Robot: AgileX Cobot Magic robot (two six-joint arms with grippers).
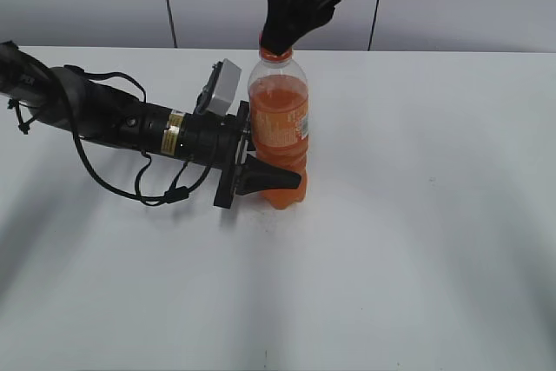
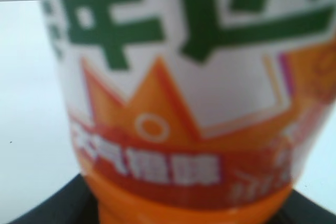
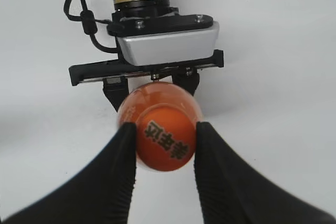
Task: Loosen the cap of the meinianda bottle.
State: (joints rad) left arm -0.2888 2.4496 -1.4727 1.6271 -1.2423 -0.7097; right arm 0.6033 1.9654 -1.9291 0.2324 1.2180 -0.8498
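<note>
The meinianda bottle (image 1: 280,123) stands upright on the white table, clear plastic with orange drink and an orange label. My left gripper (image 1: 265,182) is shut on its waisted lower body from the left. In the left wrist view the label (image 2: 178,103) fills the frame, blurred, with black finger tips at the bottom corners. My right gripper (image 1: 280,41) comes down from above and is shut on the orange cap (image 3: 165,139), one black finger on each side; the cap's top shows dark characters. In the exterior view the cap is mostly hidden by the fingers, with only the orange neck ring (image 1: 276,55) showing.
The left arm and its cables (image 1: 113,123) lie low across the table's left side. The left wrist camera housing (image 3: 168,43) shows beyond the bottle in the right wrist view. White table (image 1: 417,241) spreads around the bottle; a grey panelled wall stands behind.
</note>
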